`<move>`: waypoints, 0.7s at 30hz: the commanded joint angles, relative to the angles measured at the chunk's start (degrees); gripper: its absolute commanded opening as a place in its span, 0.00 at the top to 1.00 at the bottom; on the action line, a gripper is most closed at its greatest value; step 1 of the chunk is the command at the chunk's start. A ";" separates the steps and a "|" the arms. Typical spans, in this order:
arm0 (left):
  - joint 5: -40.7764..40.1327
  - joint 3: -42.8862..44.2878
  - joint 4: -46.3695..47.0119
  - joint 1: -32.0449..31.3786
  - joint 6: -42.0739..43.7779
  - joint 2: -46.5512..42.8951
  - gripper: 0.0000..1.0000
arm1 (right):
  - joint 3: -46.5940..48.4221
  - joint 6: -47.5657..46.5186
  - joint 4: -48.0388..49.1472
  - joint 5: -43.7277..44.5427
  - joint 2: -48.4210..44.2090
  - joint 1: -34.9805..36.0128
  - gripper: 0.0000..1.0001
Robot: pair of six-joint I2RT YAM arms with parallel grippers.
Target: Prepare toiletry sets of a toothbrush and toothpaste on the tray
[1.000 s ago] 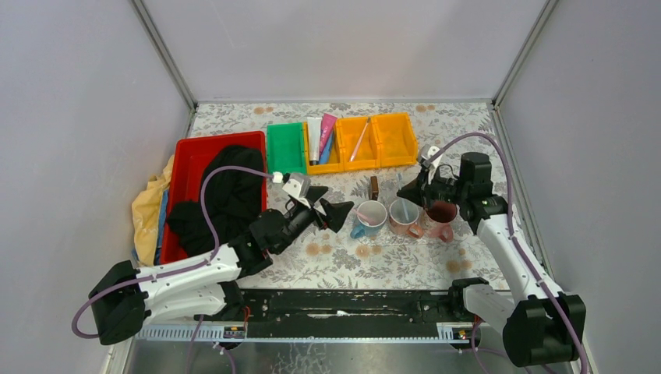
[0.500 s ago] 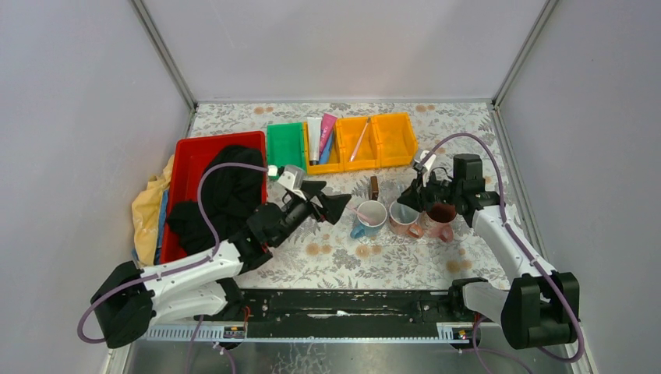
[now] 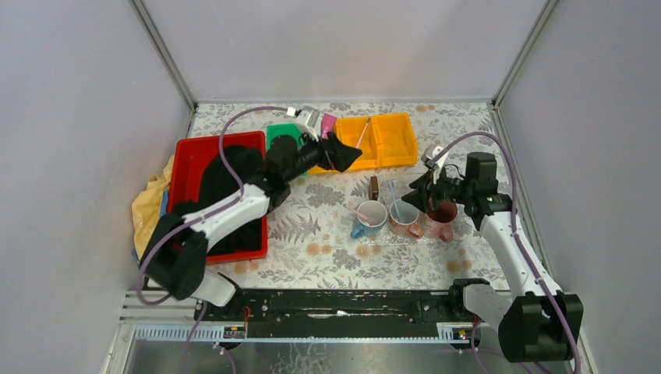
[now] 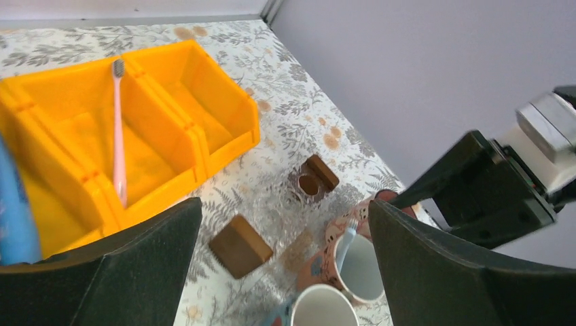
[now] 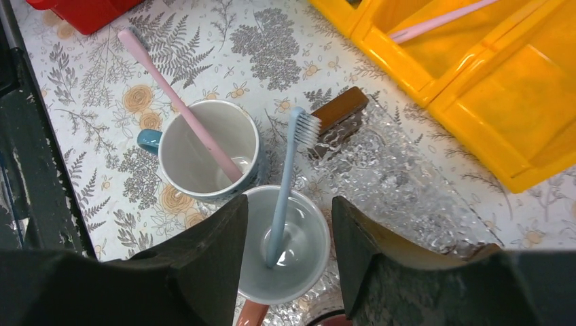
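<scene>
Partly done, by my judgement. The light blue toothbrush stands in the pink mug, and the pink toothbrush in the blue mug just beside it. Beyond the pink mug, a third toothbrush and the toothpaste lie in the yellow bins. The right tool is parted and empty over the pink mug; the left tool is wide and empty.

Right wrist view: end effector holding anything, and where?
Nothing held. Right end effector open, clear of the light blue plastic toothbrush standing in a pink ceramic mug.
</scene>
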 commanded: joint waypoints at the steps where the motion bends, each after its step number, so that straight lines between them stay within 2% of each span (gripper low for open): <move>1: 15.55 11.01 -6.19 5.10 -4.47 9.59 0.03 | 3.27 1.26 -0.75 -3.42 -2.47 -1.86 0.44; 4: 16.22 20.45 -14.02 6.82 -2.56 16.59 0.07 | 3.82 1.42 -1.44 -3.64 -3.05 -2.50 0.44; 8: 8.94 37.38 -31.18 6.90 6.00 27.82 0.13 | 3.84 1.19 -1.45 -3.58 -3.81 -2.83 0.44; 11: 4.57 50.53 -41.11 6.77 9.47 35.82 0.22 | 3.94 0.92 -1.70 -3.08 -4.03 -2.83 0.44; 13: 3.40 56.91 -45.53 6.82 10.83 41.19 0.31 | 3.95 0.73 -1.80 -2.86 -4.03 -2.92 0.44; 15: 2.18 64.33 -50.41 6.72 11.96 46.24 0.44 | 4.08 0.65 -1.93 -2.49 -4.07 -3.07 0.43; 17: 0.55 69.75 -53.37 6.68 12.95 50.15 0.46 | 4.10 0.64 -1.90 -2.25 -4.13 -3.18 0.43; 21: -2.57 74.51 -53.73 6.39 15.87 54.59 0.47 | 4.10 0.65 -1.93 -2.32 -4.12 -3.34 0.43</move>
